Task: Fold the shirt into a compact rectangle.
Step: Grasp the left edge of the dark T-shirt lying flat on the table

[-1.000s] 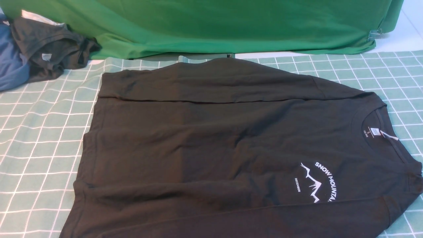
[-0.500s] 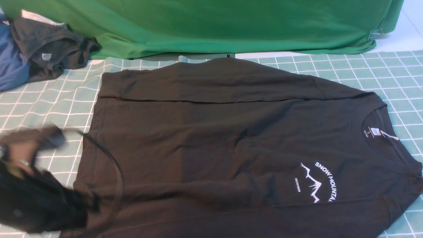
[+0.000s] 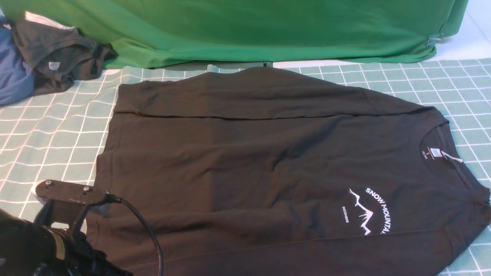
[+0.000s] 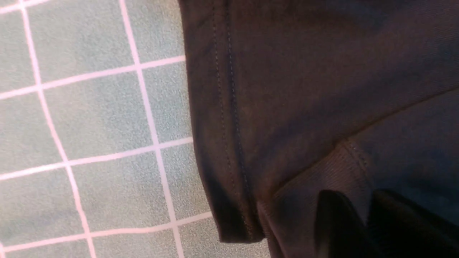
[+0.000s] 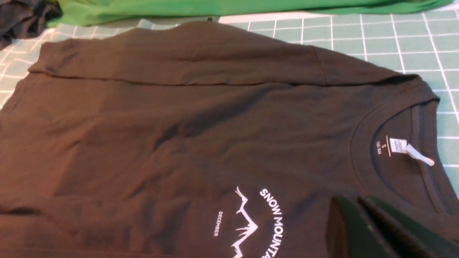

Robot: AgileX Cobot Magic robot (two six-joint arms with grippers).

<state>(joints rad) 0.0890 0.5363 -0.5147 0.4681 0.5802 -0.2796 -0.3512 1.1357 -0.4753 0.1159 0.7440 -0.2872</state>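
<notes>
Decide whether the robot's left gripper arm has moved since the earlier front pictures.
Yes. The black left arm, absent at first, entered at the near left; its bracket then moved nearer the robot against the black long-sleeve shirt's hem.

Draped in green cloth along the far side, with white surface showing beyond. Covered with pale green, white-gridded tablecloth, rippled toward the left.
</notes>
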